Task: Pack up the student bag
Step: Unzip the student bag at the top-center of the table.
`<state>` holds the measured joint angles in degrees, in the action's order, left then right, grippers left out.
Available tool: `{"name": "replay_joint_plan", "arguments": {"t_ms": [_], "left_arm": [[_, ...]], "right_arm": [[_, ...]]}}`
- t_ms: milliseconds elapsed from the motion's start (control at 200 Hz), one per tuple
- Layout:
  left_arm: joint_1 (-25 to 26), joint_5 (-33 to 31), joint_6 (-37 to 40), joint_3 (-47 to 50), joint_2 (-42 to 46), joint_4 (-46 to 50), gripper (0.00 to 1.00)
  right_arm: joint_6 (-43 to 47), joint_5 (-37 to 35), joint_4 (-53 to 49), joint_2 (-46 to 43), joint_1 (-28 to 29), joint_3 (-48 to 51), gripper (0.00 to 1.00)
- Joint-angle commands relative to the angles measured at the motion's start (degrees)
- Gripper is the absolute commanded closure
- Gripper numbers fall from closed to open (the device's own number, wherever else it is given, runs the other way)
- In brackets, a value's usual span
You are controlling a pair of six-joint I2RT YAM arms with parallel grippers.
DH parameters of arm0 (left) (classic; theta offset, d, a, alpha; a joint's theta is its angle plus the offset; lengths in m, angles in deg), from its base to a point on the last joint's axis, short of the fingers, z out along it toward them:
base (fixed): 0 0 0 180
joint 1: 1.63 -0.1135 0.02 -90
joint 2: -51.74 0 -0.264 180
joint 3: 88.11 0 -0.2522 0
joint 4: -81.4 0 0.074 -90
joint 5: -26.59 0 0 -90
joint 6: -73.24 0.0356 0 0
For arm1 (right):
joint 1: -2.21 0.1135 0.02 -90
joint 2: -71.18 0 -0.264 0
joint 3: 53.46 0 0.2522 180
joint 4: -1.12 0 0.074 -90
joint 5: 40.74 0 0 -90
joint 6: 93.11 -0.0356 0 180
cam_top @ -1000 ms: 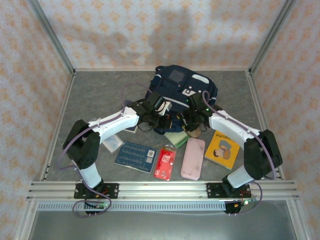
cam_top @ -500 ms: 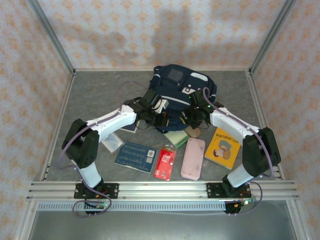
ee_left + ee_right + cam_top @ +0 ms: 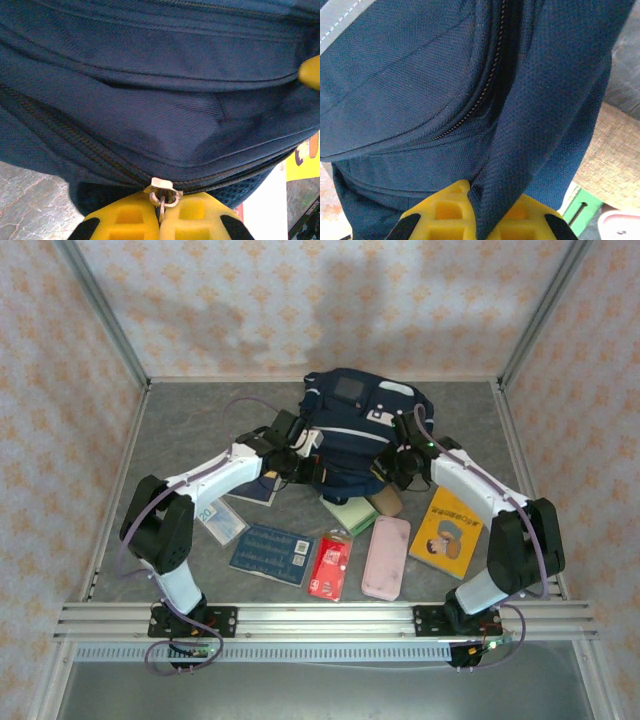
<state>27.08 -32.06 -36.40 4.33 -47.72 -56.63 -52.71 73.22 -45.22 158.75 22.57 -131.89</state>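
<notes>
**Navy student bag (image 3: pixel 355 425) pinched from both sides**

Navy fabric with white stripe trim and a grey square patch marks the student bag, which sits at the middle back of the grey table (image 3: pixel 190 430), its bulk slumped toward the arms.

The left gripper (image 3: pixel 306 452) presses against the bag's left flank. In the left wrist view its yellow fingers (image 3: pixel 125 220) are clenched together on the metal zipper pull (image 3: pixel 161 192), which sits at the low point of a curving zip line running across the fabric.

The right gripper (image 3: pixel 398 462) is at the bag's right flank. In the right wrist view its yellow fingers (image 3: pixel 440 215) are clamped on a strip of navy mesh fabric (image 3: pixel 540 115) that rises from between them beside another zip. Whether that strip is a strap or the edge of a flap is hard to tell from so close.

Just in front of the bag lie a green notebook (image 3: pixel 352 512) and a tan woven piece (image 3: pixel 385 502), the notebook partly tucked under the bag's near edge. Nearer the arms, in a rough row from left to right, lie:

- a pale card (image 3: pixel 220 518)
- a flat blue pad (image 3: pixel 272 553)
- a red packet (image 3: pixel 330 565)
- a pink case (image 3: pixel 386 557)
- a yellow book (image 3: pixel 447 532) under the right forearm
</notes>
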Motion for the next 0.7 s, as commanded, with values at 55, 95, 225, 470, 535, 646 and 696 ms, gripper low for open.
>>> {"name": "replay_joint_plan", "arguments": {"t_ms": [55,95,225,470,535,646,696], "left_arm": [[-1.6,0.5,-1.3,1.7,2.3,0.2,1.00],[-0.4,1.0,-1.1,1.2,2.1,0.4,1.00],[3.9,0.5,0.2,-1.0,1.5,0.7,1.00],[7.2,0.3,-5.1,-0.7,4.1,-4.6,1.00],[8.3,-0.1,-6.3,-1.2,4.9,-5.6,1.00],[10.1,-0.9,-7.4,-3.3,5.1,-5.6,1.00],[10.8,-1.3,-7.4,-4.5,4.9,-5.2,1.00]], "right_arm": [[11.0,-9.6,-7.2,-0.2,-2.9,-4.2,1.00],[11.8,-9.6,-7.6,0.1,-2.8,-4.6,0.99],[9.9,-7.4,-7.8,0.4,-3.1,-4.9,0.58],[-5.8,-5.2,-10.7,-7.0,-3.1,-3.4,0.42],[-11.1,-3.1,-8.2,-10.4,-3.1,-0.9,0.45],[-17.3,-2.2,-6.6,-14.8,-2.1,1.1,0.49],[-18.9,-2.3,-6.8,-15.9,-1.2,1.1,0.49]]}}
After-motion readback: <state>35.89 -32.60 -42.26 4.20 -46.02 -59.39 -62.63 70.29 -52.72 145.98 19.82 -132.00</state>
